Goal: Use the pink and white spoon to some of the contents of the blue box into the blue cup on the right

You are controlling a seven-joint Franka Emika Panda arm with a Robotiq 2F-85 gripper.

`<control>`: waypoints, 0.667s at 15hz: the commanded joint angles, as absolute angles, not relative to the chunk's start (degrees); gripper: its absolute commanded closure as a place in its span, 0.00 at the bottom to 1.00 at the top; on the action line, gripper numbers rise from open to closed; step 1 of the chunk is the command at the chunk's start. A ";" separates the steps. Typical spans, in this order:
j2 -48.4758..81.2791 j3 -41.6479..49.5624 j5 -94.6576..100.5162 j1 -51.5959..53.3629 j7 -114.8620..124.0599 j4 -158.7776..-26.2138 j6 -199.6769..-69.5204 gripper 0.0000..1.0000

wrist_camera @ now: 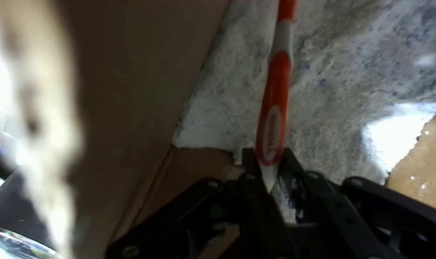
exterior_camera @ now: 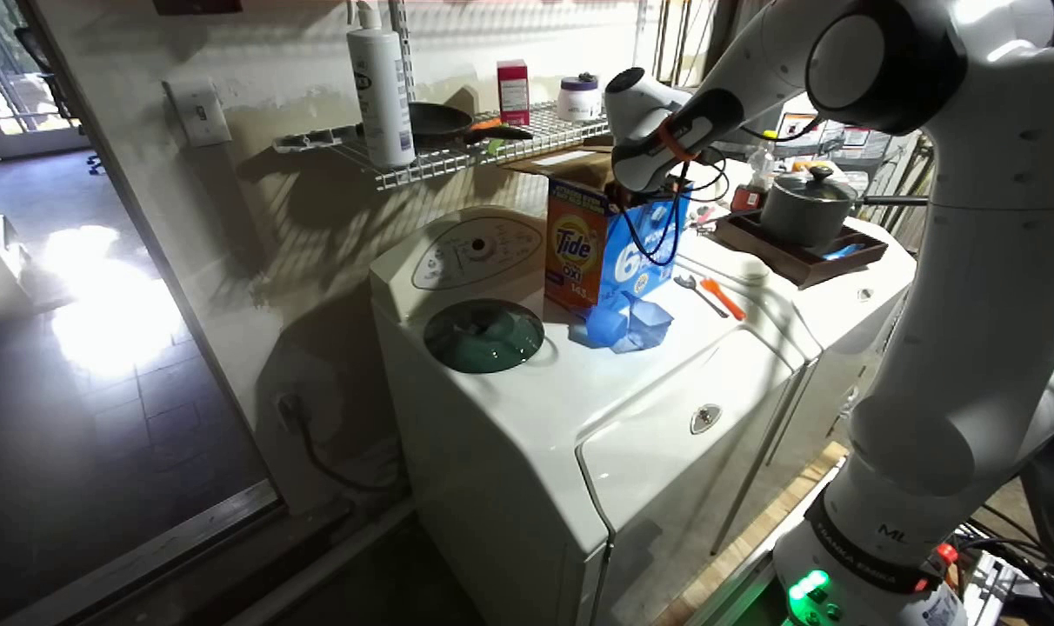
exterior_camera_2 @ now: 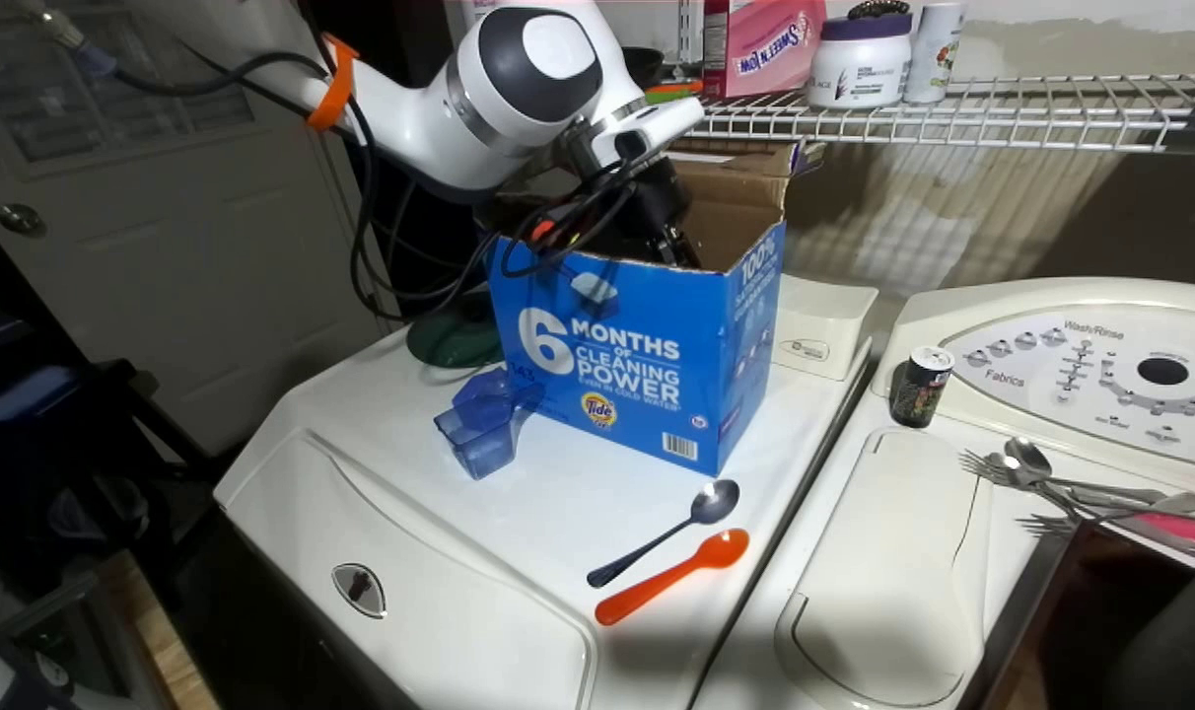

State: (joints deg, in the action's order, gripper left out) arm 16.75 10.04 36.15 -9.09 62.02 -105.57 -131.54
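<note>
The blue box (exterior_camera: 644, 252) stands open-topped on the washer and shows in both exterior views (exterior_camera_2: 617, 345). My gripper (exterior_camera_2: 681, 251) reaches down through its opening, its fingertips partly hidden by the box wall. In the wrist view the gripper (wrist_camera: 269, 162) is shut on the handle end of the pink and white spoon (wrist_camera: 274, 104). The spoon's far end runs out of the frame over whitish, blue-flecked powder (wrist_camera: 333, 82). Two translucent blue cups sit close together before the box: an angular one, the right one in an exterior view (exterior_camera: 647, 326), and a rounder one (exterior_camera: 605, 326).
An orange spoon (exterior_camera_2: 671, 577) and a dark spoon (exterior_camera_2: 662, 532) lie on the washer. A dark green round dish (exterior_camera: 483, 337) is left of the box. A wire shelf (exterior_camera_2: 952, 123) hangs behind. A brown tray with a pot (exterior_camera: 805, 209) stands on the neighbouring machine.
</note>
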 commanded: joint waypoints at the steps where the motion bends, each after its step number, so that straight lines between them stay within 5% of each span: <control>1: 20.90 11.13 33.04 -7.47 60.60 -102.26 -128.28 0.95; 10: 23.30 11.80 32.02 -6.29 59.52 -100.50 -126.75 0.95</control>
State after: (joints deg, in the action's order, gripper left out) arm 19.77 10.61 33.79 -7.84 58.95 -102.09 -127.41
